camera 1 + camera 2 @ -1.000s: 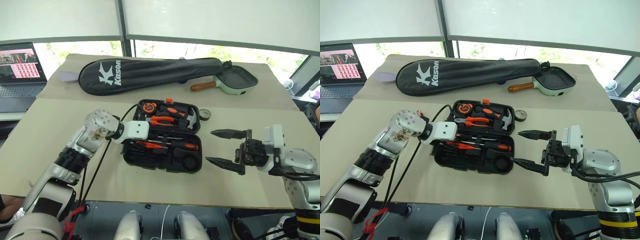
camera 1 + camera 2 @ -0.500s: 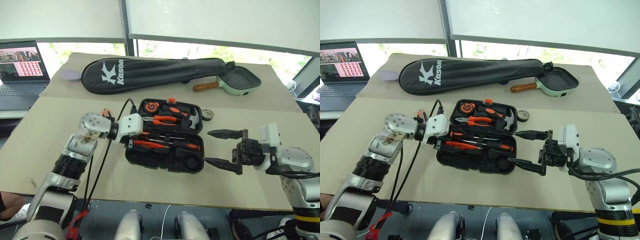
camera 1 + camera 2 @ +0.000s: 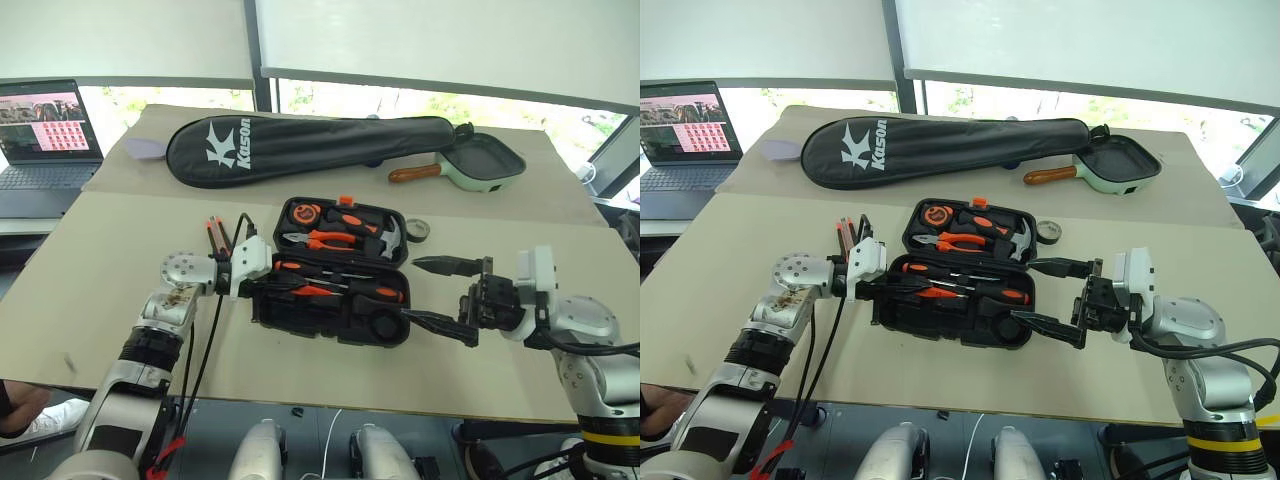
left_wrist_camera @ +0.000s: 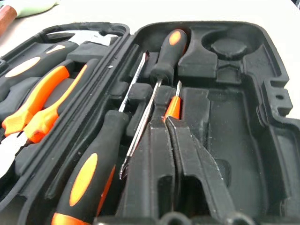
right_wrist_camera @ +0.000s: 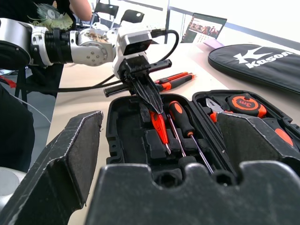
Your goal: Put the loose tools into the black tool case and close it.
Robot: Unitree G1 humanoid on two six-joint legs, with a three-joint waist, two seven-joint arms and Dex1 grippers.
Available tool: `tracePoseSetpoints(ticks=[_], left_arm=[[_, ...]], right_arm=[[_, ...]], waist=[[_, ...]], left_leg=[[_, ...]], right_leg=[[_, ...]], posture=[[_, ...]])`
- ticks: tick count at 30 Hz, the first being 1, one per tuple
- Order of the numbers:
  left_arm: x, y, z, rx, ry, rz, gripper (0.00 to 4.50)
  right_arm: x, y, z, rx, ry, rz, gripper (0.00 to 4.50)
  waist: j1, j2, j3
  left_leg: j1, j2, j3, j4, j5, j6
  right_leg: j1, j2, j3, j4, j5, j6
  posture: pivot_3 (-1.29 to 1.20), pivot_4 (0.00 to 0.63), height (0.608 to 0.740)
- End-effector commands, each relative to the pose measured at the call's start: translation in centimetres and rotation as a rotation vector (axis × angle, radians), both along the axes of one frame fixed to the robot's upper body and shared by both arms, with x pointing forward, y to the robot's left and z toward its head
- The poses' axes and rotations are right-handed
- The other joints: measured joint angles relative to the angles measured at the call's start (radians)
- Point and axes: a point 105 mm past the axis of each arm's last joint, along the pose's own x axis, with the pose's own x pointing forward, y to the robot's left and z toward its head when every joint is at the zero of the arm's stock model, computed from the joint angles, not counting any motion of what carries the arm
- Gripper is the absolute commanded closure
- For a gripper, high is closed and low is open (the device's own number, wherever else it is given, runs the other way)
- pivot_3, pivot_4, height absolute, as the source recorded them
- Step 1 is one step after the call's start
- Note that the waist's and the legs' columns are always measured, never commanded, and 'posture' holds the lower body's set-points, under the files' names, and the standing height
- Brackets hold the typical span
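Black tool case (image 3: pixel 335 270) is seen lying open near the middle of the surface (image 3: pixel 90 260), its long axis running left to right, the lid half farther from the robot and the base half nearer. In the lid half a tape measure, orange-handled pliers (image 3: pixel 325 240) and a hammer are seated. Three screwdrivers are counted in the base half, all lying along the case's length: two with orange-and-black handles (image 4: pixel 89 173) and a slim orange one (image 5: pixel 159 126), which is pinched at its handle by the left gripper (image 5: pixel 150 101), jaws pressed together on it, its tip pointing toward the robot's right. Two more orange-and-black tools (image 3: pixel 212 238) are left loose on the surface just left of the case, lying fore and aft. One small dark tape roll (image 3: pixel 418 231) sits just beside the case's right far corner. The right gripper (image 3: pixel 440 295) is held at the case's right end, jaws spread wide, with nothing between them.
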Motion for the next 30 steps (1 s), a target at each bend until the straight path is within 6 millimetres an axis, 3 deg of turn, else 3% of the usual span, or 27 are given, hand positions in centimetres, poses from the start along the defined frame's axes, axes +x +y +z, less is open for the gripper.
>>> tracePoseSetpoints(ticks=[1,11,20,24,27,30], left_arm=[[0.3,-0.4,-0.6,0.022,-0.011,0.014,4.46],[0.0,0.3,-3.9,0.126,0.122,0.087,4.46],[-0.8,0.5,-5.0,0.186,0.172,0.085,4.46],[0.2,0.3,-2.7,0.036,0.097,0.153,4.46],[0.0,2.0,0.7,-0.126,0.022,0.206,3.75],[-1.6,4.6,3.0,-0.200,-0.048,0.251,2.67]], right_arm=[[-0.3,0.0,1.0,0.009,-0.035,0.000,0.00],[-0.4,0.4,0.9,0.018,-0.026,0.000,0.00],[-0.2,0.5,1.0,0.021,-0.027,-0.003,0.00],[-0.1,0.6,1.0,0.025,-0.032,-0.004,0.00],[0.1,0.2,1.0,0.026,-0.052,-0.029,0.00],[0.4,-0.6,1.0,0.043,-0.086,-0.075,0.00]], waist=[[0.000,0.000,0.000],[-0.002,0.002,-0.002],[-0.010,0.005,-0.003],[-0.011,0.005,-0.003],[-0.016,0.005,-0.003],[-0.031,0.004,-0.003]], left_leg=[[0.000,0.000,0.000,0.000,0.000,0.000],[0.005,0.000,0.000,0.000,0.000,0.000],[0.013,0.001,0.000,-0.002,-0.001,0.000],[0.014,0.000,0.000,-0.001,-0.001,0.000],[0.014,0.001,0.000,-0.001,-0.001,0.000],[0.011,0.002,-0.002,-0.003,-0.001,0.000]], right_leg=[[0.000,0.000,0.000,0.000,0.000,0.000],[0.004,0.000,0.000,0.000,0.000,0.000],[0.012,0.000,0.000,-0.001,0.000,0.000],[0.013,0.000,0.000,-0.001,0.000,0.000],[0.013,0.000,0.000,-0.001,0.000,0.000],[0.009,0.001,0.001,-0.001,0.000,0.000]], posture=[[0.00,0.150,0.740],[0.00,0.150,0.740],[0.00,0.150,0.740],[0.00,0.150,0.740],[0.00,0.150,0.740],[0.00,0.150,0.740]])
